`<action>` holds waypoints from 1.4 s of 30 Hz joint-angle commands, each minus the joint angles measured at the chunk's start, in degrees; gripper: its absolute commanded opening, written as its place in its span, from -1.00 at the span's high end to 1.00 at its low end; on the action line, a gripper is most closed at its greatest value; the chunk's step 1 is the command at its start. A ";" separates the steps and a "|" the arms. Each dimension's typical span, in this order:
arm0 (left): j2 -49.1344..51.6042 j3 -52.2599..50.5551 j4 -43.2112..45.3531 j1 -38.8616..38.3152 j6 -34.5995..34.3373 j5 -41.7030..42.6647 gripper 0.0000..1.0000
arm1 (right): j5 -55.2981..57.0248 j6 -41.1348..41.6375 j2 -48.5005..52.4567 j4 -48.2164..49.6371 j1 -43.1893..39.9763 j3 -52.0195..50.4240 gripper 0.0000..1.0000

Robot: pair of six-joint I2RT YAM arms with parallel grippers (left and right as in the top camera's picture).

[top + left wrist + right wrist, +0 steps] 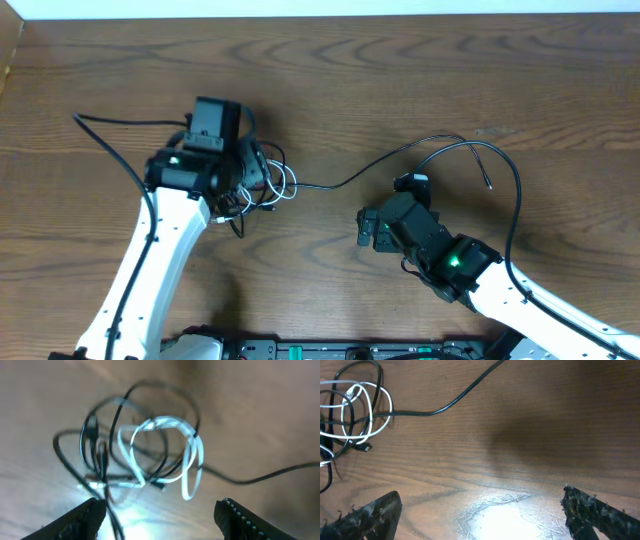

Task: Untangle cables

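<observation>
Mostly undone: the cables [262, 185] lie knotted on the surface [420, 60], black ones looped through the white cable [170, 422], one black cable [345, 183] trailing free to its right. Left claw [160, 506] hangs wide above the white cable; right claw [481, 496], also wide and empty, sits well right of it.

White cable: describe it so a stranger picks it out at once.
On the wooden table, look left of centre, where the left arm ends over a knot of thin cords. The white cable is looped through that knot; every other cord there is black, including the black cable trailing right.
</observation>
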 commanded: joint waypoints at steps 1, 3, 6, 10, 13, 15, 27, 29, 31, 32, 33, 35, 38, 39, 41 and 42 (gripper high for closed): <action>-0.31 1.01 -0.74 -1.77 -1.60 0.00 -0.50 | 1.36 0.00 0.04 -0.07 0.20 0.61 -0.99; 0.13 0.28 -0.31 -2.82 -2.45 -0.17 -0.48 | 1.36 0.00 0.04 -0.07 0.20 0.61 -0.99; 2.05 -0.72 1.01 -4.07 -2.45 -0.20 -0.36 | 1.36 0.00 0.04 -0.07 0.20 0.61 -0.99; 7.21 -0.94 1.25 -4.52 -2.43 -0.33 -0.35 | 1.33 0.00 0.04 -0.09 0.20 0.61 -0.99; 11.98 -0.94 1.36 -4.48 -2.43 -0.33 -0.35 | 1.33 0.00 0.04 -0.15 0.20 0.61 -0.98; 15.04 -0.94 1.73 -4.48 -2.43 -0.28 -0.35 | 1.36 0.00 0.04 -0.26 0.20 0.61 -0.99; 22.34 -0.94 8.33 -4.48 1.68 13.33 -0.37 | 1.40 0.00 0.04 -0.24 0.20 0.61 -0.99; 22.36 -1.01 8.31 -4.48 1.97 13.66 -0.38 | 1.53 0.00 0.04 -0.26 0.20 0.61 -0.99; 22.36 -1.20 8.41 -4.46 2.01 13.66 -0.46 | 1.51 0.00 0.04 -0.26 0.20 0.61 -0.99; 22.36 -1.29 8.50 -4.46 2.21 13.66 -0.48 | 1.51 0.00 0.04 -0.28 0.20 0.61 -0.99; 22.36 -1.38 8.55 -4.46 2.40 13.66 -0.50 | 1.51 -0.02 0.04 -0.28 0.20 0.61 -0.98; 22.36 -1.42 8.55 -4.42 2.60 13.68 -0.53 | 1.51 -0.02 0.04 -0.31 0.20 0.61 -0.98; 22.36 -1.44 8.98 -3.93 2.64 14.36 -0.54 | 1.51 -0.02 0.04 -0.31 0.20 0.61 -0.99; 22.36 -1.51 9.35 -3.63 2.75 14.93 -0.54 | 1.51 -0.02 0.04 -0.31 0.20 0.61 -0.98; 22.36 -1.90 10.69 -2.78 3.63 17.68 -0.54 | 1.51 -0.02 0.04 -0.28 0.20 0.61 -0.98; 22.36 -2.19 11.34 -2.19 3.72 19.15 -0.55 | 1.53 -0.02 0.04 -0.28 0.20 0.61 -0.98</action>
